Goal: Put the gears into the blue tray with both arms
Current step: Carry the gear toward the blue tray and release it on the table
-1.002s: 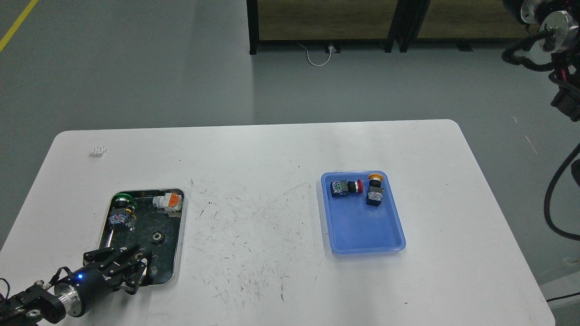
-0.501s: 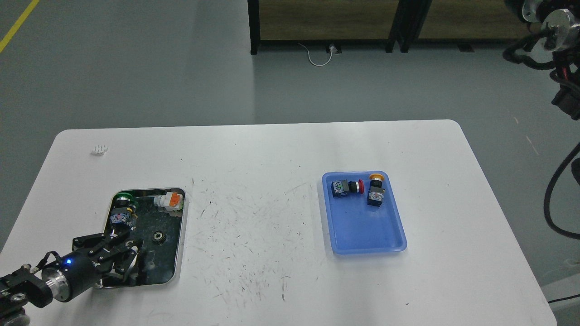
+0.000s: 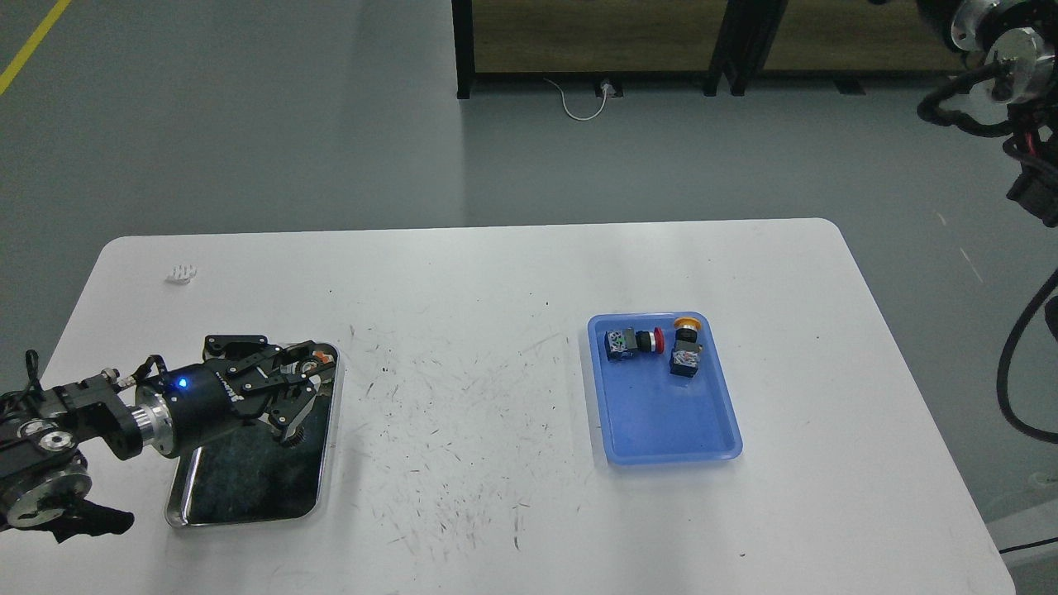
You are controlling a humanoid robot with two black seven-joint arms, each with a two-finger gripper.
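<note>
One gear (image 3: 295,437) lies in the steel tray (image 3: 248,516) just under the left gripper (image 3: 299,395), whose fingers are closed on another gear; far to its right sits the blue tray (image 3: 661,430) with two switches (image 3: 653,345); right gripper unseen.

Left gripper (image 3: 289,395): moved from lower-left frame corner up and right, over steel tray (image 3: 248,496); now covers switches at tray's top; gear (image 3: 295,438) partly hidden beneath fingertips.
</note>
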